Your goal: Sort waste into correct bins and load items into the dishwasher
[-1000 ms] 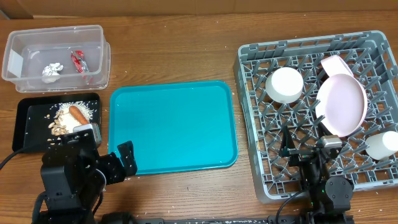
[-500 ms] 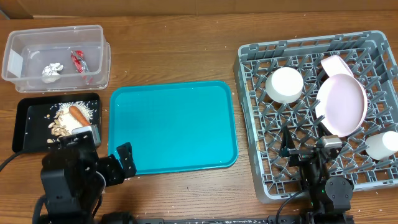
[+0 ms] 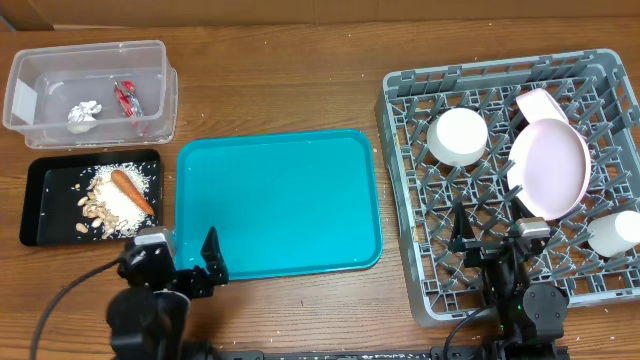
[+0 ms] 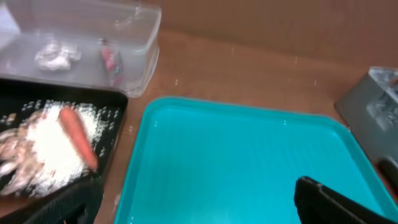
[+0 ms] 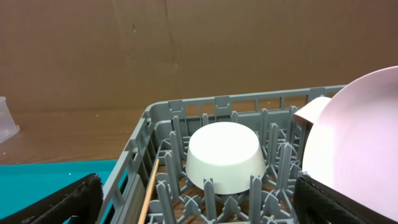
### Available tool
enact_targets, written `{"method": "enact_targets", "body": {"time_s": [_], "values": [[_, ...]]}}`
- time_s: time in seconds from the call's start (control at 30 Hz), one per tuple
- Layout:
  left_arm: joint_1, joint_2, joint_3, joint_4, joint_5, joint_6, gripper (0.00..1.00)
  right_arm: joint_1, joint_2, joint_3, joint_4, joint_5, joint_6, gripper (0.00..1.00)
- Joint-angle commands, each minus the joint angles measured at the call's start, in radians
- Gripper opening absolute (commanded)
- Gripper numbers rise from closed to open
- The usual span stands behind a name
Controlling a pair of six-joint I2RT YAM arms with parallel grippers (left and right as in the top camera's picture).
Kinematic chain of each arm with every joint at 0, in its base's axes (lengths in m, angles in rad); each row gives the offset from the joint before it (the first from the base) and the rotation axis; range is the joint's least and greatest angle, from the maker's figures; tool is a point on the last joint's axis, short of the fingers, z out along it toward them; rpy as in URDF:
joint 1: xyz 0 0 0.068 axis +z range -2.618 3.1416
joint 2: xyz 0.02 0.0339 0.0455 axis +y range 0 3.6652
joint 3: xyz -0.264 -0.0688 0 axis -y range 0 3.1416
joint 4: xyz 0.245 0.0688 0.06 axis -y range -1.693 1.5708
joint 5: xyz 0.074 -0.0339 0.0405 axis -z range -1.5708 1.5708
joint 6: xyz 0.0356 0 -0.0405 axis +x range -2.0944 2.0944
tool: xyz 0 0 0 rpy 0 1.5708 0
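The clear tub (image 3: 90, 48) holds the silvery wrapper (image 3: 82, 115) and the red wrapper (image 3: 126, 98). The black tray (image 3: 45, 215) holds rice (image 3: 118, 200), the carrot (image 3: 130, 190) and nut shells (image 3: 95, 212). The grey dish rack (image 3: 500, 66) holds an upturned bowl (image 3: 458, 137), the plate (image 3: 548, 168) on edge, a second bowl (image 3: 540, 100) behind it and the cup (image 3: 612, 233). A chopstick (image 5: 149, 190) lies along the rack's left wall. My left gripper (image 3: 188, 258) is open and empty over the teal tray's front left corner. My right gripper (image 3: 490, 240) is open and empty over the rack's front.
The teal tray (image 3: 280, 200) lies between the black tray and the rack, with nothing on it. In the left wrist view it (image 4: 236, 155) fills the space between my fingers (image 4: 199, 211). White crumbs dot the wooden table around the trays.
My left arm has lowered a little and turned, uncovering more of the black tray. The right arm has not moved.
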Motion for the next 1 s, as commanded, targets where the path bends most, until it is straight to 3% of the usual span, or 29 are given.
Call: {"method": "enact_targets", "body": {"time_s": [0.0, 0.3, 0.97], "values": [[-0.002, -0.096, -0.143, 0.131, 0.02, 0.018, 1.0, 0.003, -0.008, -0.01, 0.003, 0.006, -0.002, 1.0], [-0.002, -0.125, -0.402, 0.616, 0.012, 0.014, 1.0, 0.003, -0.008, -0.01, 0.003, 0.006, -0.003, 1.0], [-0.002, -0.125, -0.42, 0.579, 0.016, 0.0, 1.0, 0.003, -0.008, -0.01, 0.003, 0.006, -0.003, 1.0]]}}
